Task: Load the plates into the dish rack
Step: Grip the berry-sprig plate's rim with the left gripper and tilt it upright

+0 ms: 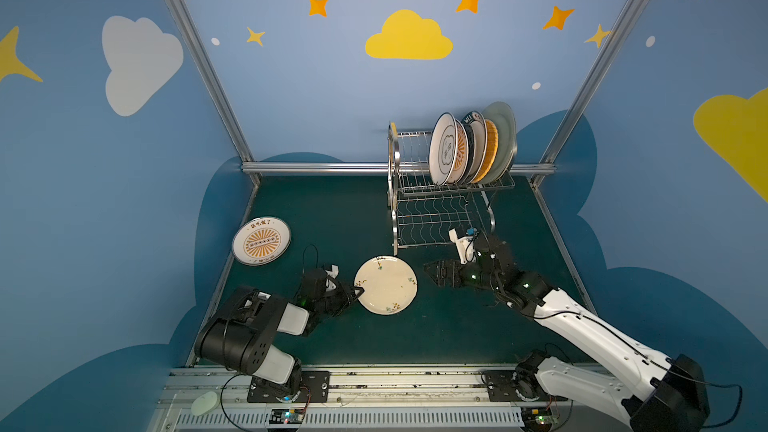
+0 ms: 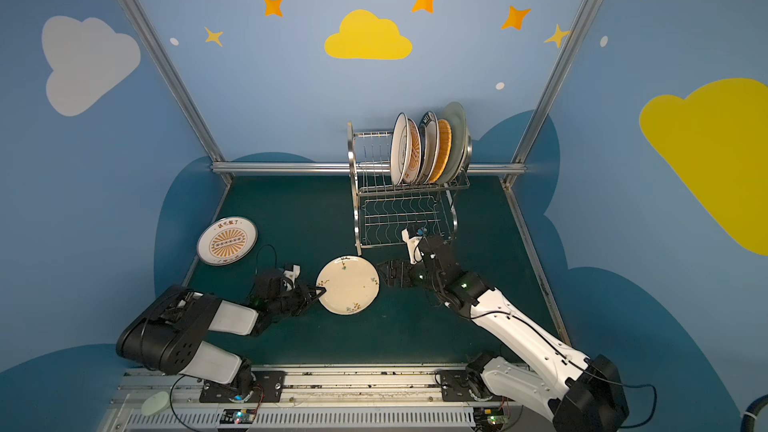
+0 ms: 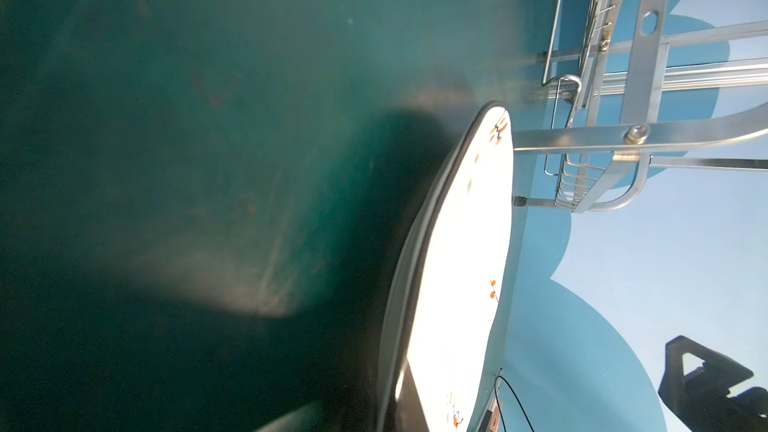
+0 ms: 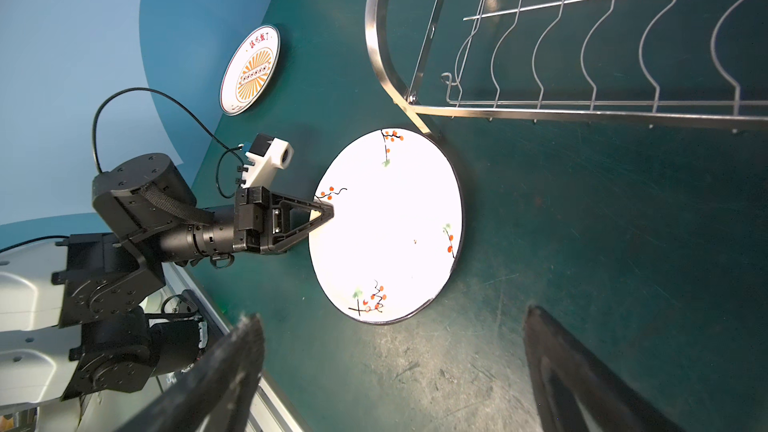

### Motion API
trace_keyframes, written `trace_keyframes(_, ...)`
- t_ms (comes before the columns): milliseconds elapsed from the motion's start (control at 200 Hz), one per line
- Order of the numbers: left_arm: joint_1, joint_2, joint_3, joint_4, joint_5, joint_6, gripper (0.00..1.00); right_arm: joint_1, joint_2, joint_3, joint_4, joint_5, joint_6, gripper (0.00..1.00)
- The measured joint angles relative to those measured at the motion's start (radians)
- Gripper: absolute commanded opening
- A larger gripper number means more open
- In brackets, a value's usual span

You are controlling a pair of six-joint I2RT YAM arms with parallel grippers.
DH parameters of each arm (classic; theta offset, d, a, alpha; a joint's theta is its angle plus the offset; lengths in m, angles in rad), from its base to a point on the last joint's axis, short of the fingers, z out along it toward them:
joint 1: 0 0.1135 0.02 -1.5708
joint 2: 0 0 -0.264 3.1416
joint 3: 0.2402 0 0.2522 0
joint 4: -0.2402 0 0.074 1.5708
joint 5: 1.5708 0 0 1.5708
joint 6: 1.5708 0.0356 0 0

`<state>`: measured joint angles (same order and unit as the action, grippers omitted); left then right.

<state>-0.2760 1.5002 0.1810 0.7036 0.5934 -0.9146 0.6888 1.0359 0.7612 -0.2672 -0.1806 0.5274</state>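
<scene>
A cream floral plate (image 1: 388,286) (image 2: 351,286) (image 4: 386,226) lies low over the green mat, just in front of the dish rack's near left foot. My left gripper (image 1: 359,288) (image 2: 322,289) (image 4: 328,216) is shut on its left rim; in the left wrist view the plate (image 3: 457,263) fills the space ahead of the jaws. My right gripper (image 1: 432,274) (image 2: 384,274) (image 4: 395,313) stands open and empty, just right of the plate. The dish rack (image 1: 436,218) (image 2: 399,218) (image 3: 640,135) (image 4: 582,110) holds several upright plates (image 1: 469,147) (image 2: 428,149) in its upper tier. An orange-sunburst plate (image 1: 261,241) (image 2: 226,241) (image 4: 249,70) lies at the mat's left edge.
Aluminium frame posts (image 1: 195,56) and a cross bar (image 1: 316,168) bound the mat at the back and sides. The arms' base rail (image 1: 374,384) runs along the front, with a pale green oval object (image 1: 204,403) on it. The rack's wavy lower shelf (image 1: 432,220) holds nothing.
</scene>
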Motion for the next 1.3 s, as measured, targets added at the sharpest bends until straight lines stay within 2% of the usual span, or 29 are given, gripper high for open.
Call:
trace_keyframes(100, -0.002, -0.098, -0.001, -0.12, -0.02, 0.006, 0.04, 0.0, -0.006, -0.003, 0.0, 0.003, 0.0, 0.95)
trace_keyframes(330, -0.005, -0.452, -0.009, -0.496, -0.08, -0.006, 0.04, 0.0, -0.017, -0.015, 0.0, 0.04, 0.01, 0.95)
trace_keyframes(581, -0.015, -0.815, -0.064, -0.769, -0.118, -0.177, 0.04, 0.0, -0.027, -0.015, 0.002, 0.057, 0.079, 0.94)
trace_keyframes(726, -0.015, -0.98, -0.067, -0.816, -0.15, -0.288, 0.04, 0.0, -0.027, -0.015, 0.013, 0.048, 0.124, 0.94)
trace_keyframes(866, -0.015, -1.061, -0.067, -0.815, -0.177, -0.367, 0.04, 0.012, -0.021, -0.015, 0.05, 0.036, 0.172, 0.94)
trace_keyframes(1016, -0.015, -1.085, -0.066, -0.813, -0.196, -0.404, 0.04, 0.066, 0.037, -0.015, 0.137, 0.01, 0.238, 0.94)
trace_keyframes(1171, -0.015, -1.057, -0.046, -0.813, -0.203, -0.414, 0.04, 0.121, 0.197, 0.001, 0.219, -0.039, 0.319, 0.91)
trace_keyframes(1302, -0.019, -1.05, -0.024, -0.81, -0.206, -0.417, 0.04, 0.151, 0.379, 0.116, 0.202, -0.106, 0.376, 0.85)
